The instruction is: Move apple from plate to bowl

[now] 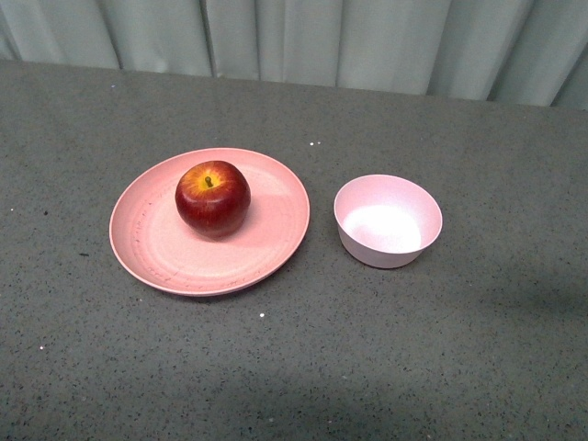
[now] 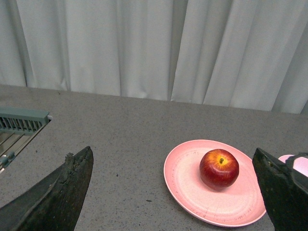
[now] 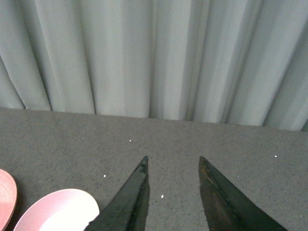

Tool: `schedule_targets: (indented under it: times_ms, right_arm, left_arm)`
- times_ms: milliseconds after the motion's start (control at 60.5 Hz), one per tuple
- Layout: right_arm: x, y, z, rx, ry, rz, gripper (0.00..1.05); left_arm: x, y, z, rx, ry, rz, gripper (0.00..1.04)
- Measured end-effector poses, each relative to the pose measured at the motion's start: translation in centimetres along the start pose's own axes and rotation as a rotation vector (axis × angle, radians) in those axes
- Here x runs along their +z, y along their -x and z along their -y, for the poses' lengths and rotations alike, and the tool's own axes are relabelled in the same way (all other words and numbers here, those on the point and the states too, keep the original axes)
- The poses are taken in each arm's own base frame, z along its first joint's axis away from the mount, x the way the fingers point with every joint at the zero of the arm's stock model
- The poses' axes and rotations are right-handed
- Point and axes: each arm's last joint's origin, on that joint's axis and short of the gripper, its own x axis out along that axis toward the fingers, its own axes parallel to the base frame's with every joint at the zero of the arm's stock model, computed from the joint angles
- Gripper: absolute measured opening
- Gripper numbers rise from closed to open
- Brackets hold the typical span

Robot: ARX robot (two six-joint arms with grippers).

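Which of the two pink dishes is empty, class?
The small, deep, pale pink bowl, on the right in the front view, is empty. The wide, flat salmon-pink plate to its left holds the apple.

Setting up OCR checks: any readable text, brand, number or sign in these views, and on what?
None: no text is readable in any view.
The apple, plate and bowl show no label or sticker.
The table, curtain and grey slatted piece show no print either.

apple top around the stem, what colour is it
Yellow-orange there, while the rest of the apple is dark red; the front view shows it best.
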Motion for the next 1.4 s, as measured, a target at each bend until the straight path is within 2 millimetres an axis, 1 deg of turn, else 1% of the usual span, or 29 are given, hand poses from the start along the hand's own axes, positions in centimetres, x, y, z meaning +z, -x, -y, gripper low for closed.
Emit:
schedule_targets:
  times_ms: [165, 397, 430, 529, 893, 1405]
  right_arm:
    - [0.6, 2.2, 0.9, -0.002, -0.005, 0.018, 0.01]
    - [0.5, 4.4, 1.6, 0.0, -0.009, 0.014, 0.01]
    - [0.5, 4.7, 2.0, 0.02, -0.01, 0.017, 0.01]
    - [0.5, 5.5, 2.7, -0.006, -0.012, 0.016, 0.01]
    - [0.7, 8.1, 2.8, -0.004, -0.012, 0.026, 0.01]
    - [1.1, 9.9, 2.8, -0.004, -0.012, 0.042, 0.01]
  left_arm:
    - [0.0, 0.0, 0.0, 0.0, 0.0, 0.0, 0.98]
    - [0.0, 0.0, 0.0, 0.0, 0.0, 0.0, 0.98]
    - [0.0, 0.0, 0.0, 0.0, 0.0, 0.0, 0.98]
    - [0.0, 0.0, 0.0, 0.0, 0.0, 0.0, 0.98]
    - [0.0, 0.0, 0.0, 0.0, 0.0, 0.0, 0.98]
    - [0.0, 0.0, 0.0, 0.0, 0.0, 0.0, 0.98]
